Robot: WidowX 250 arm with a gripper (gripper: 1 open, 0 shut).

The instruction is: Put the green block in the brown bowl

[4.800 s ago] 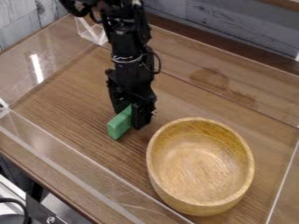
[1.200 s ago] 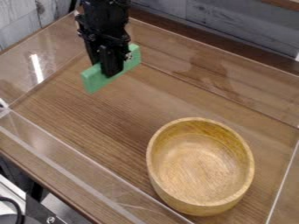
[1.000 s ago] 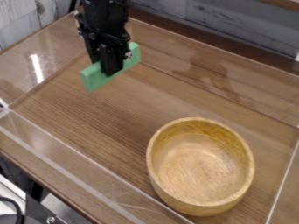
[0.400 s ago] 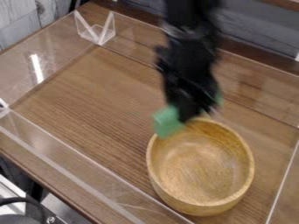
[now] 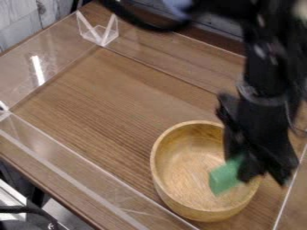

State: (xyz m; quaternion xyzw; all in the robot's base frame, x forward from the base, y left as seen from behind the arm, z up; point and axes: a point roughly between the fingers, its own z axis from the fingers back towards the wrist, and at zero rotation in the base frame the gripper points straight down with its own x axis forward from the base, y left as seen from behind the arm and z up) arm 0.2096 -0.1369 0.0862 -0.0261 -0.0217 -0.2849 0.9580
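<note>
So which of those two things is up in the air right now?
The green block, gripped by the tool over the wooden bowl; the bowl sits on the table.

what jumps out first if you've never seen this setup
The black gripper at right, shut on the bright green block and holding it over the right side of the brown bowl. The wide wooden bowl sits at the lower right of the wood-grain table, and the block is the only vivid colour in view.

Gripper (image 5: 249, 171) pointing down, clamped shut, arm motion-blurred.
</note>
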